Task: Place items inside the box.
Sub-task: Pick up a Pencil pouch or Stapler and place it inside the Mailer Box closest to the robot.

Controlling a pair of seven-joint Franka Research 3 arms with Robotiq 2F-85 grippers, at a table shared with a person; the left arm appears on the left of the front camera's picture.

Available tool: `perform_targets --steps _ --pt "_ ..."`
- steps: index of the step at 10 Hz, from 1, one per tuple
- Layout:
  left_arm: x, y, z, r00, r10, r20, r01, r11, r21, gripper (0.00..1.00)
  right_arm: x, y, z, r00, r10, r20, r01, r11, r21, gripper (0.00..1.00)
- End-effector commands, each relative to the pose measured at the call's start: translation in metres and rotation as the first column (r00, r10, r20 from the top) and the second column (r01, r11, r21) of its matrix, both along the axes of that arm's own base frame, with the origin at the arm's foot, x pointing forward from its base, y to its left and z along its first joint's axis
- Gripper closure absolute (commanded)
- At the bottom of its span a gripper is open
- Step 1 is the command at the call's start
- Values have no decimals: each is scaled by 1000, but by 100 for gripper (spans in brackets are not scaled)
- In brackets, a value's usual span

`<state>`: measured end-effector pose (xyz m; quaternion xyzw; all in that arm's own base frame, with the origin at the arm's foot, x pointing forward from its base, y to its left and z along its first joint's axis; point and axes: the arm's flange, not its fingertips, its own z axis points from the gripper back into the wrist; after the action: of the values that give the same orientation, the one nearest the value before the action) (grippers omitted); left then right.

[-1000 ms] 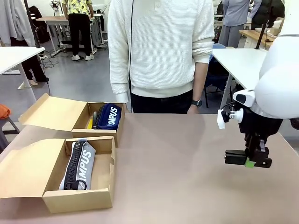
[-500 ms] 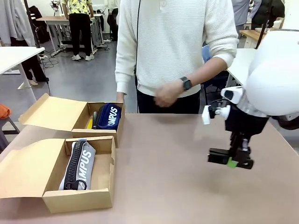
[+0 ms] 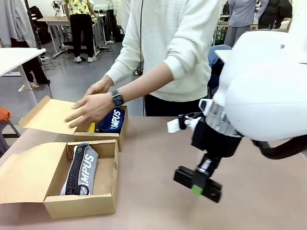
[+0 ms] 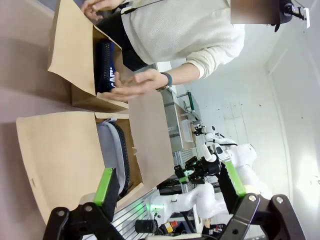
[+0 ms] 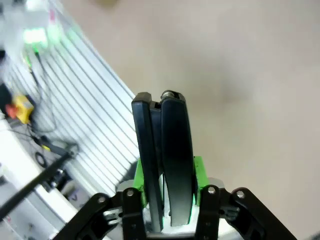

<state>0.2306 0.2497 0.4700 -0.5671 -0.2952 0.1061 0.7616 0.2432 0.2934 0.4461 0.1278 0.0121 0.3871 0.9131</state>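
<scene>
Front view | grey pencil case [image 3: 80, 168]: "MPUS" | navy case [image 3: 112, 120]: "MPUS"

A hand [image 3: 92, 108] hides the navy case's [image 3: 113, 121] 12 o'clock end; the stapler [image 5: 170, 145] masks green pads [image 5: 198, 171]; 10 o'clock clutter [image 5: 27, 95] blurs.

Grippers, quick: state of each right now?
Left gripper: open, holding nothing.
Right gripper: closed on the long black stapler.

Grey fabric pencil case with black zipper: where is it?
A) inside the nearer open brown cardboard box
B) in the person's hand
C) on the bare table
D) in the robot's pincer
A: the grey fabric pencil case lies inside the nearer brown cardboard box, whose flap is open.
</scene>
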Motion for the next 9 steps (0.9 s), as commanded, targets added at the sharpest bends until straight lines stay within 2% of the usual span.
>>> perform_targets --steps 1,2,3,4,6,7,9 --pt "0 -1 2 1000 -3 26 3 1000 -6 0 25 60 -4 926 -377 -13 377 926 34 59" --pt "0 -1 2 1000 -3 26 3 1000 -6 0 32 72 -8 884 -468 -4 468 884 21 59" --pt "0 -1 2 1000 -3 26 3 1000 -6 0 32 66 -11 884 -466 33 467 884 -18 59" --pt "0 -1 2 1000 -3 26 3 1000 -6 0 25 38 -5 887 -460 42 461 887 -24 59" --pt "0 -1 2 1000 -3 26 3 1000 -6 0 -3 -34 9 829 -555 -67 556 831 5 59" --pt "0 -1 2 1000 -3 26 3 1000 -6 0 -15 -52 9 793 -604 -78 606 795 9 59" --pt "0 -1 2 1000 -3 26 3 1000 -6 0 -15 -63 2 764 -638 -97 640 768 -9 59"
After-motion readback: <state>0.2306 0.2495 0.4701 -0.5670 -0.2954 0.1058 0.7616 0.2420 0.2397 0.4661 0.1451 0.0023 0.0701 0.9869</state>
